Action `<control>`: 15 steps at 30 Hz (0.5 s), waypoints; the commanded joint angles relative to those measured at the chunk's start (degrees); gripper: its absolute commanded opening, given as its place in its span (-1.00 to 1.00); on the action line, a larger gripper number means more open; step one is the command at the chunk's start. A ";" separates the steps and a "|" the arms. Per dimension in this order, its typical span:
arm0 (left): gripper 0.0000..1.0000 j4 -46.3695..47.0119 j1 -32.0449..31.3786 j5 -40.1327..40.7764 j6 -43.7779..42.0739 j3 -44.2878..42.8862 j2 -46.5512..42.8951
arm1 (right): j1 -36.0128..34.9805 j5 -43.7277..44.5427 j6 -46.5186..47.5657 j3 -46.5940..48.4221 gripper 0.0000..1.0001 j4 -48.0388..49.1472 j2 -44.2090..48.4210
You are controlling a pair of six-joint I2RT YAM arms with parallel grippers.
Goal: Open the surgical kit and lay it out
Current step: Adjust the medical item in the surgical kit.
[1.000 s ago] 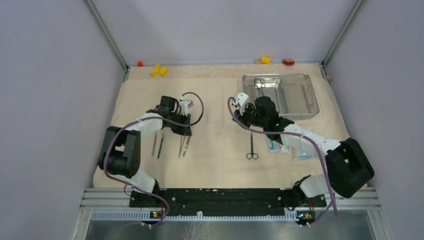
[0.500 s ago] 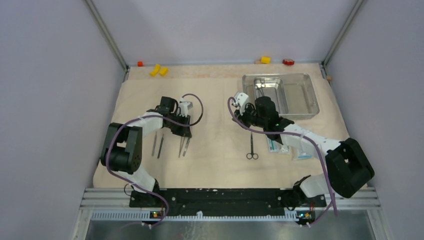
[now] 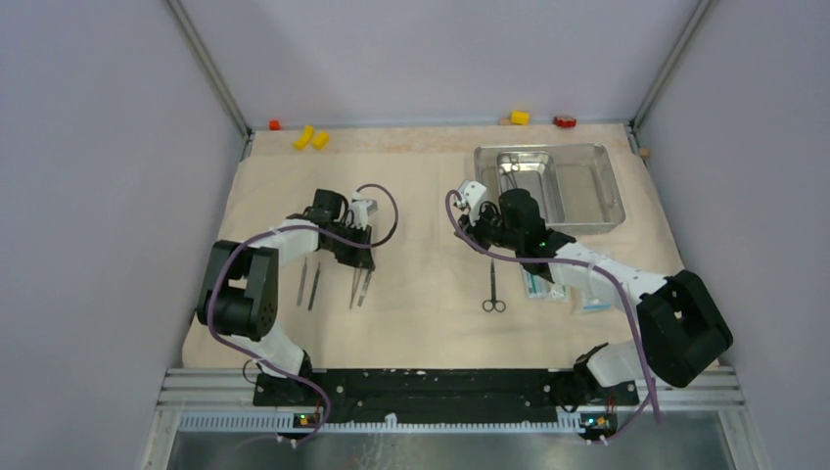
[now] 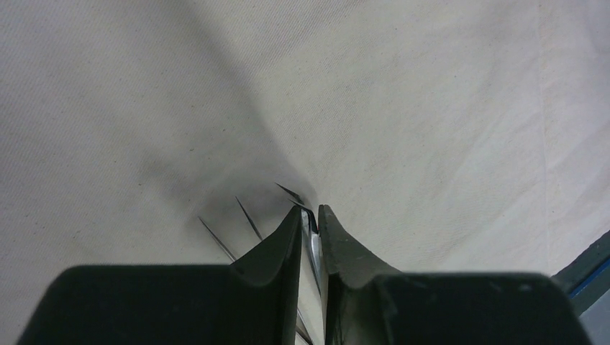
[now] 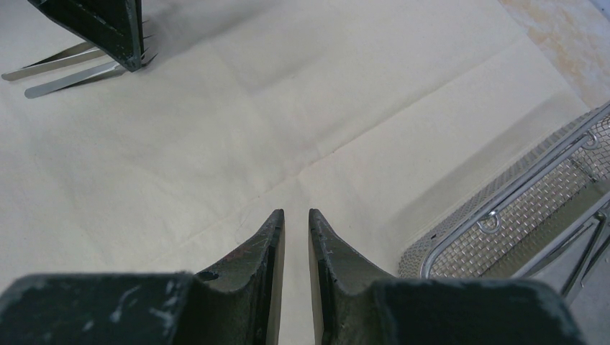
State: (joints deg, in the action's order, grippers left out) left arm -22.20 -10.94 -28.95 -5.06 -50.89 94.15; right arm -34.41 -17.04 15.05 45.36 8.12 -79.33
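1. Thin metal tweezers (image 4: 312,241): pinched between the closed fingers of the left pincer (image 4: 310,210); the tips and long handle end show beyond them.
2. Right pincer (image 5: 295,215): nearly shut on nothing, above the beige cloth wrap (image 5: 216,144).
3. Only the right wrist view shows the wire mesh of the shiny rectangular steel tray (image 5: 503,215), to that pincer's right.
4. Small white-and-teal sealed packets (image 3: 534,285) are partly hidden under the right arm.
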 commanded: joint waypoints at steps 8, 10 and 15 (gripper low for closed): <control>-0.74 -0.04 0.74 -1.49 -0.51 -1.23 -1.09 | 0.49 -0.63 0.95 0.06 -0.64 2.60 -0.38; -0.77 0.03 0.74 -1.75 -0.39 -1.15 -1.16 | 0.49 -0.63 0.95 0.08 -0.64 2.60 -0.51; -0.84 0.13 0.83 -2.30 -0.31 -1.15 -1.09 | 0.53 -0.63 0.95 0.08 -0.65 2.58 -0.63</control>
State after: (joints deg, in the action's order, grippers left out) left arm -22.31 -10.55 -29.52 -5.04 -50.87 94.15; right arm -34.41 -17.04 15.03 45.34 8.14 -79.42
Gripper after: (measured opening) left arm 0.095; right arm 0.179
